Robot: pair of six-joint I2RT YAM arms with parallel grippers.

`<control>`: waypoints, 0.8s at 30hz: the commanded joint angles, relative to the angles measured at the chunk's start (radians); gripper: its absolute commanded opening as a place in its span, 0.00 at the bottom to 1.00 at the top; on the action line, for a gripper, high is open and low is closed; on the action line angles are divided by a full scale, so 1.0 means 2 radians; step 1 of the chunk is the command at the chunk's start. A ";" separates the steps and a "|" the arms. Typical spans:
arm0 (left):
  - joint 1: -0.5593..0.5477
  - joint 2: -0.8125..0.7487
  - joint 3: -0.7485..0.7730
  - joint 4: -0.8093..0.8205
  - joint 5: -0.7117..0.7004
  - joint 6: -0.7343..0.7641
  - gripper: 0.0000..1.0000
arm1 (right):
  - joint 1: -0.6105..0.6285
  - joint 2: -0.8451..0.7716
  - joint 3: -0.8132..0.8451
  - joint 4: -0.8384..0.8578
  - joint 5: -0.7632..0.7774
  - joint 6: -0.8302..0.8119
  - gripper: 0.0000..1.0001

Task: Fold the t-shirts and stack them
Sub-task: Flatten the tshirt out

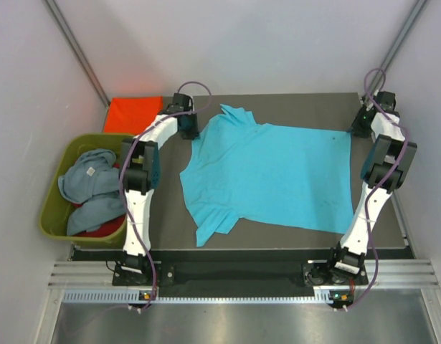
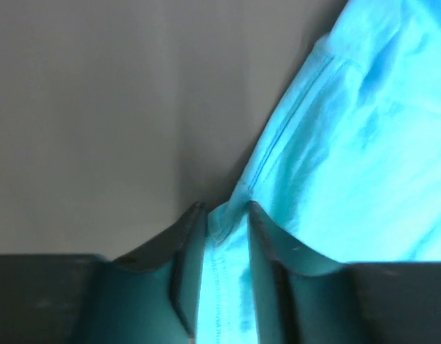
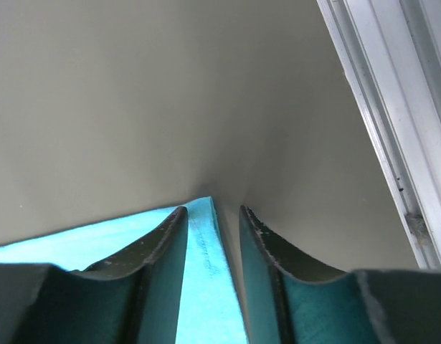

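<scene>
Soft turquoise t-shirt (image 1: 277, 172) lies flat, lightly creased. Arms reach far: L gripper (image 2: 221, 211) pinches stitched hem; R gripper (image 3: 211, 211) straddles corner, grip unclear.

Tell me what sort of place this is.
Probably a lab robot test cell, not a home: plain white enclosure walls, a dark table on an aluminium rail frame with two arms mounted, and a turquoise t-shirt spread out.

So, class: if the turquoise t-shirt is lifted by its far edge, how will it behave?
Probably floppy: the turquoise t-shirt lies flat with wrinkled, folded sleeves, so its middle should sag. Likely light, being thin cloth. It may drag across the dark table.
</scene>
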 commanded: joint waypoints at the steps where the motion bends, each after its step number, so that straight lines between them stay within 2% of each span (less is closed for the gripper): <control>1: -0.005 0.011 0.005 -0.063 -0.028 0.017 0.28 | -0.001 0.001 0.006 -0.032 0.018 -0.020 0.35; 5: -0.005 0.038 0.034 -0.092 -0.049 0.016 0.08 | 0.003 0.004 0.009 -0.036 0.039 -0.023 0.30; 6: -0.004 0.044 0.038 -0.094 -0.053 0.016 0.00 | 0.005 0.004 0.011 -0.038 0.043 -0.023 0.29; 9: -0.004 0.048 0.047 -0.099 -0.074 0.016 0.00 | 0.008 0.010 0.019 -0.042 0.041 -0.023 0.21; 14: -0.003 0.039 0.049 -0.116 -0.148 0.007 0.00 | 0.015 0.014 0.022 -0.045 0.061 -0.022 0.15; 18: 0.000 0.032 0.047 -0.128 -0.190 -0.003 0.00 | 0.018 0.015 0.023 -0.052 0.109 -0.005 0.00; 24: 0.001 0.016 0.028 -0.131 -0.214 -0.024 0.00 | 0.019 0.007 0.026 -0.048 0.159 0.007 0.00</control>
